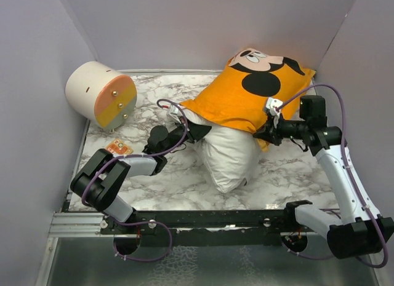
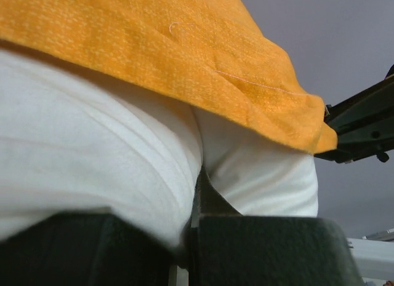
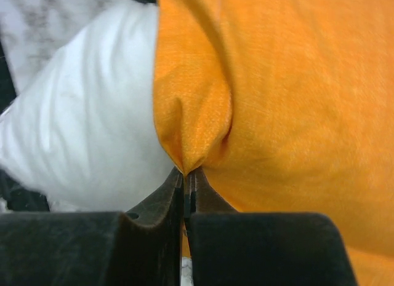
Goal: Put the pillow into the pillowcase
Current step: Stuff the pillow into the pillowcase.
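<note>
So, way off to the left of the left gripper (image 1: 198,131), a cream-and-orange cylinder (image 1: 100,93) lies on its side in the back corner. The table (image 1: 289,169) is white marble-look with grey veins, and plain pale walls (image 1: 184,27) box it in on three sides. A small orange card (image 1: 119,147) lies flat on the marble, to the left of that gripper and beside its arm.

The left gripper has its jaws pressed together on a fold of the pillow (image 1: 229,154), right under the hem of the pillowcase (image 1: 240,92). The pillow's plump white end bulges out between the two grippers toward the arm bases, and the rest is covered by orange fabric.

On the pillow's other side, the right gripper (image 1: 263,133) is pinching a little peak of the pillowcase's edge. From there the case runs up and away toward the back right corner, Mickey face up.
</note>
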Action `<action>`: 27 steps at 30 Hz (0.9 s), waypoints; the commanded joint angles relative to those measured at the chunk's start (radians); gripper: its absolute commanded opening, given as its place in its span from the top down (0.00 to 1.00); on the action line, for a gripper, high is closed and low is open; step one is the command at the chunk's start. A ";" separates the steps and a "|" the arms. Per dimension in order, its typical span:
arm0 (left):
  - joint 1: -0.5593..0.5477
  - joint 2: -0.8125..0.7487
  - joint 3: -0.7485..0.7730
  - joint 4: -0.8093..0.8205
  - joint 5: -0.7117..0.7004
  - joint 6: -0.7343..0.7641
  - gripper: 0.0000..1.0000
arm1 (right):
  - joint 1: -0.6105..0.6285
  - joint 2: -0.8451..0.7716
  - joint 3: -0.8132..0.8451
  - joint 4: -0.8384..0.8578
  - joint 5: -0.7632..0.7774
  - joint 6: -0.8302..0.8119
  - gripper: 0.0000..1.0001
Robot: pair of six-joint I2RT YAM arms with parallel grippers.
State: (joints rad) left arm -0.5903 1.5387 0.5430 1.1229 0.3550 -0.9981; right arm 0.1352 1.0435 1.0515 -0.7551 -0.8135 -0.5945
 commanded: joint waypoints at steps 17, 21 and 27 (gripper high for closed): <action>-0.022 -0.125 0.049 -0.154 0.046 0.232 0.68 | -0.006 0.267 0.283 0.219 -0.414 0.359 1.00; 0.000 -0.323 0.032 -0.453 -0.017 0.387 0.37 | -0.036 0.251 0.241 0.209 -0.374 0.338 1.00; 0.017 -0.654 0.060 -0.966 -0.037 0.495 0.32 | -0.062 0.251 0.188 0.253 -0.382 0.369 1.00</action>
State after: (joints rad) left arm -0.5751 1.0550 0.5777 0.5186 0.3244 -0.6231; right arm 0.0898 1.3140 1.2556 -0.6064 -1.1923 -0.2600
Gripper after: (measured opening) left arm 0.676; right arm 0.012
